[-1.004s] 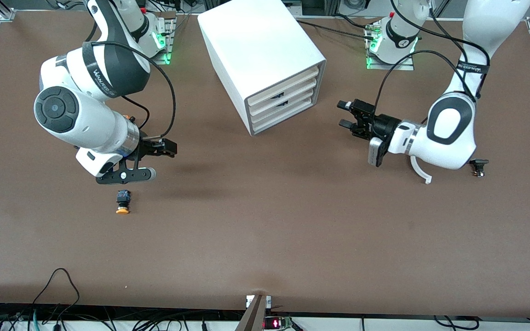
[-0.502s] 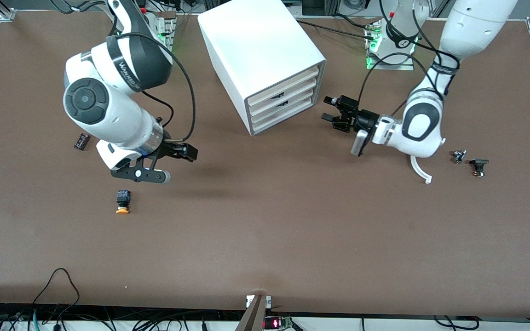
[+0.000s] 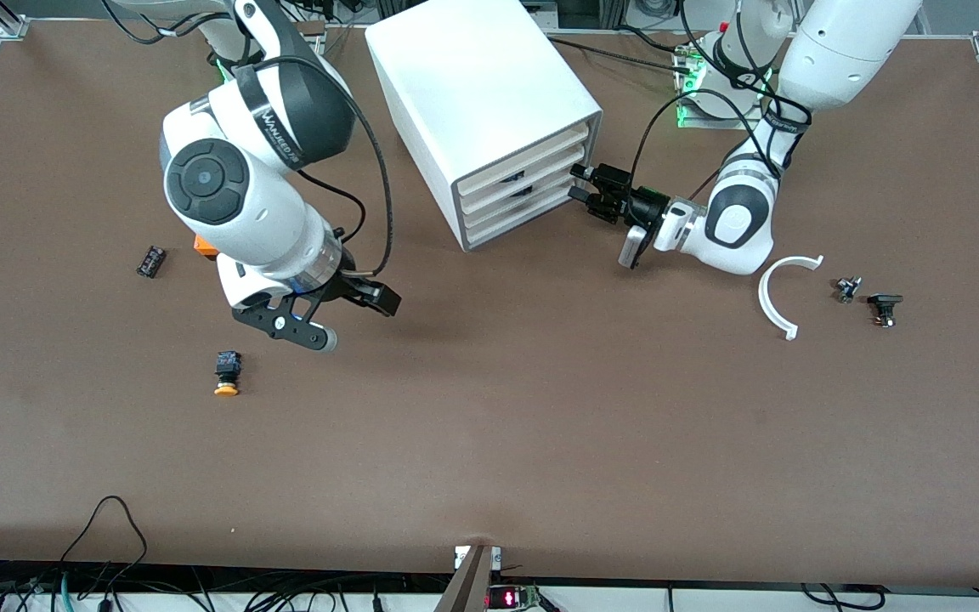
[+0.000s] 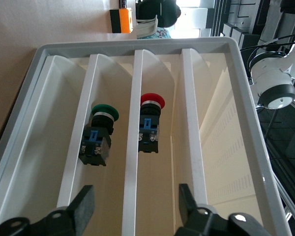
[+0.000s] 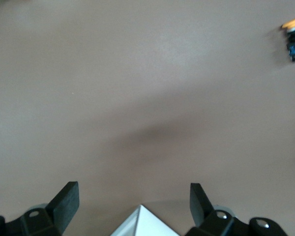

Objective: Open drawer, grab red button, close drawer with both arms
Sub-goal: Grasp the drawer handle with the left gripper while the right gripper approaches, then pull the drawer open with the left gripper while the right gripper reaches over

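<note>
Black fingers [image 4: 83,206] of the left end effector [image 4: 135,199] parted, held level with the front of the white boxy cabinet of three stacked drawers [image 3: 489,93]. One white drawer edge [image 4: 132,172] lined up in the gap between them. Posed that way, most likely, to pinch that edge and pull. Nothing gripped so far, and every drawer shut in the front view.

Inside the cabinet, glimpsed through the slots of its front: the small push button with a round red mushroom cap on a black blocky body [image 4: 150,123], one level over from a like button with a green cap [image 4: 101,132]. Out of reach until its drawer slides out, hence the handle first.

Right end effector [image 3: 375,299] also parted and empty, hanging over the bare brown desk [image 3: 540,425], off the cabinet's front toward the right arm's end. Well placed, by the look of it, to reach in once the drawer opens.

Lying nearer the front camera: a similar button with an orange-yellow cap [image 3: 226,376], not the one wanted. Peeping from under the right arm: a small orange box [image 3: 203,246]. Toward the left arm's end, a white curved plastic strip [image 3: 774,293] and two small dark parts [image 3: 885,308], well apart from the work.
</note>
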Action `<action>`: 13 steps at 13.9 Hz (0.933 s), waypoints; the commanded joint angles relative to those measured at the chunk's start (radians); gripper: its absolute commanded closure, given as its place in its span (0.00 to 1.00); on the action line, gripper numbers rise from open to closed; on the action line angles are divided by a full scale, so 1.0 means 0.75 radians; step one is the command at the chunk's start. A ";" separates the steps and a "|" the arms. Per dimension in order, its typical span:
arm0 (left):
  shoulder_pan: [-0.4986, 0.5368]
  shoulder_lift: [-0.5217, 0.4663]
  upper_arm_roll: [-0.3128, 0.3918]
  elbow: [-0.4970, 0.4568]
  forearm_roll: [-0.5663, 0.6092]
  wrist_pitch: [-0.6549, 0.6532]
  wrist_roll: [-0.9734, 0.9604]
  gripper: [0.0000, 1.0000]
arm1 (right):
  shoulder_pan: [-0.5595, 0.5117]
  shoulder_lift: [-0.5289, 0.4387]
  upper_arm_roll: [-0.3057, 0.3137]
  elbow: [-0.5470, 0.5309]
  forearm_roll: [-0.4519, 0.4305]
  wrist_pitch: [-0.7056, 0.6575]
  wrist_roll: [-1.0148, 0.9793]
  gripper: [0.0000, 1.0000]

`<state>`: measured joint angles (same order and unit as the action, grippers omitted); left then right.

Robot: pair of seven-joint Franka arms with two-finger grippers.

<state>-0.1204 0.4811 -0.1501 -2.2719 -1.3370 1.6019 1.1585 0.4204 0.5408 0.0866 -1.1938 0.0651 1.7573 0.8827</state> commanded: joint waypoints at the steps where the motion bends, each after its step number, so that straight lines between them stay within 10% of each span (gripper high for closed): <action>1: -0.048 0.023 -0.017 -0.018 -0.064 0.022 0.036 0.36 | 0.032 0.076 -0.007 0.139 0.020 -0.015 0.138 0.00; 6: -0.067 0.023 -0.104 -0.063 -0.175 0.112 0.036 0.60 | 0.075 0.144 -0.005 0.242 0.020 0.015 0.336 0.00; 8: -0.065 0.025 -0.117 -0.067 -0.175 0.122 0.034 0.95 | 0.094 0.154 -0.005 0.242 0.022 0.042 0.414 0.00; 13: -0.048 0.019 -0.117 -0.065 -0.173 0.120 0.018 1.00 | 0.165 0.160 -0.005 0.244 0.022 0.036 0.600 0.00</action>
<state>-0.1670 0.5064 -0.2371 -2.3083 -1.4421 1.6801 1.1642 0.5157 0.6393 0.0870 -1.0556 0.0705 1.8016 1.2661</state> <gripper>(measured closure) 0.925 0.000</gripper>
